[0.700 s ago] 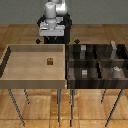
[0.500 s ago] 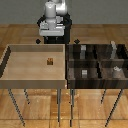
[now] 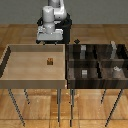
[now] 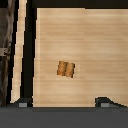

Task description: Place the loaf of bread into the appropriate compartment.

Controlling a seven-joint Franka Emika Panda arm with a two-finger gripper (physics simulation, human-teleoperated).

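The loaf of bread (image 3: 50, 61) is a tiny brown block lying alone on the floor of the light wooden tray (image 3: 34, 82), a little toward the exterior view's right of the tray's middle. The wrist view shows the loaf of bread (image 4: 65, 69) flat on the pale wood, lying slightly askew. My gripper (image 3: 50, 42) hangs above the tray's far edge, behind the loaf and clear of it. It is open, with the two fingertips (image 4: 22, 103) wide apart and nothing between them (image 4: 63, 102).
A dark box with several compartments (image 3: 98, 62) adjoins the tray on the exterior view's right. Small grey blocks (image 3: 84, 73) sit in some of them. The tray's raised wall (image 4: 30, 50) separates it from the box. Both stand on thin metal legs.
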